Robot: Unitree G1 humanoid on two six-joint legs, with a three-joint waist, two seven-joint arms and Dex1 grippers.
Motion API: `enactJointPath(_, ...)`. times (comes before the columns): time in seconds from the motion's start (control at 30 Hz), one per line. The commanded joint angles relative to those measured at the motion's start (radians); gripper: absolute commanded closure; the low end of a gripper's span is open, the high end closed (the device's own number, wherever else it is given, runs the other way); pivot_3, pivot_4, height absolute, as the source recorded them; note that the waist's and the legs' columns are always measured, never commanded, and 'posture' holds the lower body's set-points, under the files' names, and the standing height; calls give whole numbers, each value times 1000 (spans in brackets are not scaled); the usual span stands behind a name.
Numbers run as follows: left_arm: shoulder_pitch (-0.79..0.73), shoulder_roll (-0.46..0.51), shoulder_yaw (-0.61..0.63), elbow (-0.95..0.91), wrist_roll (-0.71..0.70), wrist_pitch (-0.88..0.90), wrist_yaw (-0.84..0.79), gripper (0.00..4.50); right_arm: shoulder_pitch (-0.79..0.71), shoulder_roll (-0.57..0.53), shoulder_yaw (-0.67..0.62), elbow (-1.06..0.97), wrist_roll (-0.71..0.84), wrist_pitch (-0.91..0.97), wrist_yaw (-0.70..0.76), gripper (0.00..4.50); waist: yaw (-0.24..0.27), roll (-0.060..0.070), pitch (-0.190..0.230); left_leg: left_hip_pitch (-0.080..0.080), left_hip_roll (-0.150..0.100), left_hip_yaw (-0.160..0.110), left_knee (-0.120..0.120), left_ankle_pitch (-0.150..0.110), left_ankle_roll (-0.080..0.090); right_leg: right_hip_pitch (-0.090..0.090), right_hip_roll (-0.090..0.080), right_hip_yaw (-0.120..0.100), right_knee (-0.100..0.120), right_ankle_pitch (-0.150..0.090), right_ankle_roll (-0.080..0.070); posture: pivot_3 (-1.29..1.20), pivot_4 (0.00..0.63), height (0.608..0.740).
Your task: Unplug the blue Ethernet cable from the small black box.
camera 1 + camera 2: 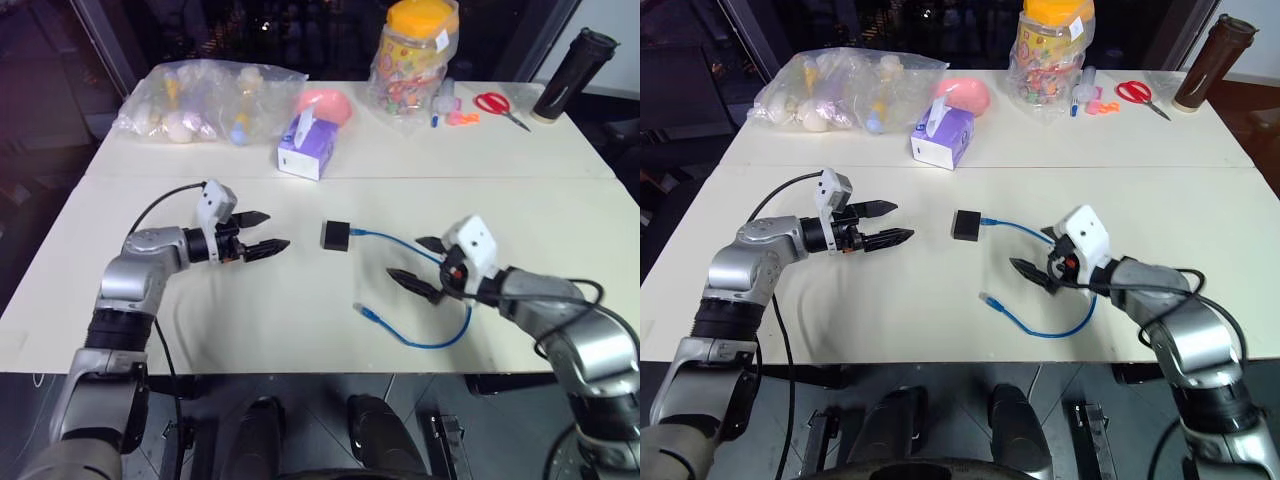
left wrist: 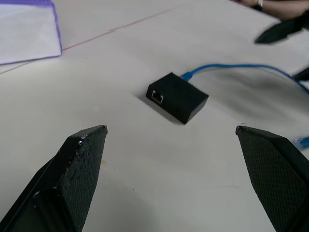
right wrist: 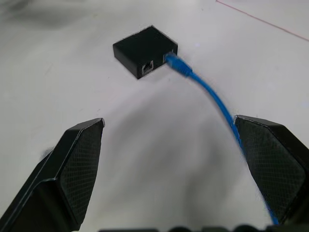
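Head stereo pair: high, looking forward and down over the whole white table point(image 1: 300, 320). Wrist cameras: low and close, facing each other across the table's middle, both sharing the small black box point(image 2: 177, 96) with the head views.

purple tissue box point(image 1: 305, 150), red scissors point(image 1: 498, 105), candy jar point(image 1: 415, 55) (yellow lid), white table point(image 1: 300, 310)
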Motion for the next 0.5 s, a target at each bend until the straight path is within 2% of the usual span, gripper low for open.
enactJointPath(0.03, -35, 54, -16, 1, 12, -14, -81, 50, -140, 41, 59, 216, -76, -119, 57, 0, -5, -1, 0, 0, 0, 0, 0, 0, 0, 0, 0, 0, 0, 0, 0, 0, 150, 739)
enactJointPath(0.23, -8, 145, -30, -57, -2, 53, -167, 50, -484, 180, 209, 865, -251, -387, 216, 0, -27, -1, 0, 0, 0, 0, -1, 0, 0, -1, 0, 0, 1, 2, 4, 0, 150, 739)
enactJointPath(0.43, 65, 118, 2, -154, -30, 110, -90, 50, -650, 289, 221, 1245, -331, -555, 306, 0, -33, -1, 0, 1, 0, -1, -2, 0, 0, -1, 0, -1, 4, 2, 5, 0, 150, 739)
enactJointPath(0.5, 97, 107, 12, -197, -45, 131, -65, 0, -678, 311, 225, 1322, -360, -598, 318, 520, -44, -1, 0, 1, 0, -1, -2, 0, 0, -1, 0, -1, 5, 2, 5, 0, 150, 739)
